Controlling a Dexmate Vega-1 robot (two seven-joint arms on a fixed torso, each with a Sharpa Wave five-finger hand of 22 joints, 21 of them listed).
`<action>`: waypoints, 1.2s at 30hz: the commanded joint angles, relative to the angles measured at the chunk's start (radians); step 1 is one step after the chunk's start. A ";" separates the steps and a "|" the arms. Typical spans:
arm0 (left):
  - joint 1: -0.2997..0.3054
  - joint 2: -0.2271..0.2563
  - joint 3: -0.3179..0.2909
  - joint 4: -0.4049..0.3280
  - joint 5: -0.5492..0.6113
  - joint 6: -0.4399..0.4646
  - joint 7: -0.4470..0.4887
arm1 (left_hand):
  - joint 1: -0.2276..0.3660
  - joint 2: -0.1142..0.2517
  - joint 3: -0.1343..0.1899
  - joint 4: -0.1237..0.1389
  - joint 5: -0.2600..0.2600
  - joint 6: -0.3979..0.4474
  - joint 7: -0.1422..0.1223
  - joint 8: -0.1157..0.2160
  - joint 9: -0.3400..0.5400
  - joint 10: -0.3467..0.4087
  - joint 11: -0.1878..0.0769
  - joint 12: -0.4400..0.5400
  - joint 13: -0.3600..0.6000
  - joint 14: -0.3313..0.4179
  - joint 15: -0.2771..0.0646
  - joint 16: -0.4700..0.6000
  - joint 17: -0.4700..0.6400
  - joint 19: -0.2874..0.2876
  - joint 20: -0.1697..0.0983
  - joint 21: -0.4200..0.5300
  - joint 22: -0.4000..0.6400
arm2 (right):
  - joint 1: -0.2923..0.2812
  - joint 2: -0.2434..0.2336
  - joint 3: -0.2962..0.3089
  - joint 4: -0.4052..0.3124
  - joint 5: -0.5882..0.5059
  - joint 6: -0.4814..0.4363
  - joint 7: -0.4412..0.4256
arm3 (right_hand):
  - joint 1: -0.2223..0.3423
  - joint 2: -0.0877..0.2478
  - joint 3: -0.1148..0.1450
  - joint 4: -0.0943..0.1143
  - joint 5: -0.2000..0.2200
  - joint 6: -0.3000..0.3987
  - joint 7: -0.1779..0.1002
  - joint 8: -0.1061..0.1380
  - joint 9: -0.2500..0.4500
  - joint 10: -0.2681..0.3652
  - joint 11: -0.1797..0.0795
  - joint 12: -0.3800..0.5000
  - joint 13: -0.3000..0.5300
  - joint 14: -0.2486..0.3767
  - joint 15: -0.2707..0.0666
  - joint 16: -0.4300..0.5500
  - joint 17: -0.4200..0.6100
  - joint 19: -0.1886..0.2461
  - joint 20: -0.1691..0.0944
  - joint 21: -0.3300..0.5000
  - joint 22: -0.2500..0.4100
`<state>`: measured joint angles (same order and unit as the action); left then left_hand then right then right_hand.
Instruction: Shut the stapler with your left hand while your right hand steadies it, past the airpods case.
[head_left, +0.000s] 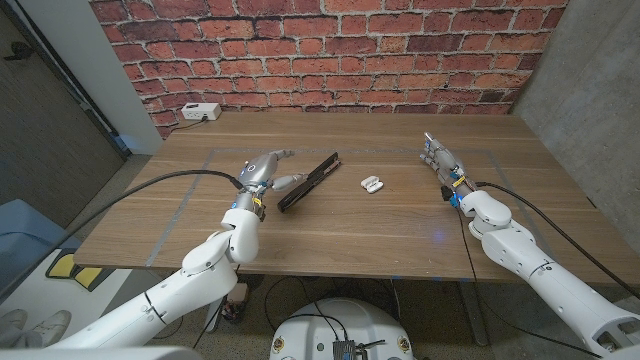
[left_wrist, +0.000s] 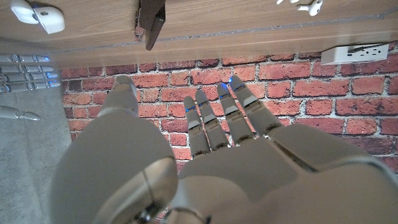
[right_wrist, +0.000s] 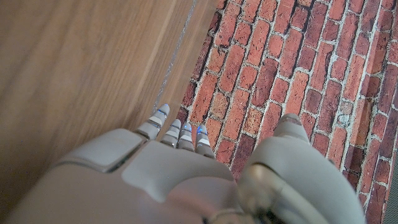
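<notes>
Waiting on the tabletop (head_left: 330, 225), the black stapler (head_left: 308, 181) was not shut yet. The left hand (head_left: 262, 170) was just beside it, fingers spread, holding nothing. The right hand (head_left: 441, 161) stood far off, past the airpods case (head_left: 372, 184), fingers straight and empty.

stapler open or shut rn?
Open. In the head view the stapler has its top arm raised off the base; left hand beside it, not pressing.

Left hand (head_left: 262, 170) is raised with fingers (head_left: 285, 153) spread, holding nothing; right hand (head_left: 441, 160) has straight fingers, also holding nothing.
</notes>
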<state>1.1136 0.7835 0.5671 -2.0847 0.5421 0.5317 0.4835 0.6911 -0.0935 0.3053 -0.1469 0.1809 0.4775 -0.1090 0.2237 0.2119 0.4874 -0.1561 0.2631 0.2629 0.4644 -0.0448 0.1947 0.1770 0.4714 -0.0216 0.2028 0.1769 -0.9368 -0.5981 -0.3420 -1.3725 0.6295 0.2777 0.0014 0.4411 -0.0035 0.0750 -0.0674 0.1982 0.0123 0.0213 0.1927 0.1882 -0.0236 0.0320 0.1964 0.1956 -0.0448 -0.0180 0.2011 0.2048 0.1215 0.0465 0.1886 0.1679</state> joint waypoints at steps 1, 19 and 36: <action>0.026 0.021 0.005 -0.029 0.063 0.038 0.008 | -0.010 -0.016 -0.011 0.001 0.008 0.005 0.004 -0.003 0.002 0.000 0.003 -0.001 0.002 -0.003 -0.135 -0.001 0.002 0.001 0.006 -0.003 0.002 | -0.003 0.001 -0.001 -0.002 0.001 -0.001 0.000 | 0.002 0.007 0.000 -0.008 -0.002 0.000 0.001 0.002 0.003 0.003 0.001 0.001 0.001 -0.004 -0.001 0.006 -0.001 -0.003 -0.003 0.000 0.003; 0.026 0.023 0.036 -0.041 0.169 0.125 -0.038 | 0.003 -0.017 -0.018 0.000 0.015 0.011 -0.001 -0.002 0.003 0.009 -0.004 0.000 0.006 0.000 -0.140 -0.001 0.001 0.003 0.009 -0.003 0.002 | -0.003 0.003 -0.004 -0.005 0.002 -0.007 -0.003 | 0.001 0.008 -0.001 -0.010 -0.002 0.000 -0.001 0.003 0.003 0.003 0.000 0.002 0.001 -0.004 -0.002 0.006 -0.002 -0.003 -0.003 0.000 0.003; 0.015 0.040 0.038 -0.046 0.182 0.116 -0.099 | 0.017 -0.014 -0.026 0.002 0.022 -0.009 -0.008 -0.011 0.004 -0.005 -0.018 -0.007 0.010 -0.014 -0.144 -0.005 0.001 -0.004 -0.006 -0.006 0.002 | -0.006 0.002 -0.002 -0.005 0.001 -0.006 -0.006 | 0.001 0.010 -0.002 -0.012 -0.002 0.000 -0.001 0.003 0.003 0.004 0.001 0.002 0.001 -0.004 -0.003 0.007 -0.002 -0.004 -0.003 0.000 0.003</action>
<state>1.1322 0.8160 0.6058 -2.1285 0.7187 0.6504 0.4185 0.6939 -0.1092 0.2797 -0.1456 0.1963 0.4690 -0.1175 0.2126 0.2116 0.4802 -0.1702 0.2587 0.2674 0.4551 -0.0466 0.1948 0.1771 0.4714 -0.0215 0.2028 0.1770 -0.9409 -0.5961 -0.3449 -1.3776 0.6300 0.2725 -0.0020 0.4412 -0.0036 0.0713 -0.0710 0.1982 0.0123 0.0213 0.1927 0.1883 -0.0235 0.0321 0.1964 0.1956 -0.0448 -0.0180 0.2011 0.1999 0.1216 0.0465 0.1886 0.1679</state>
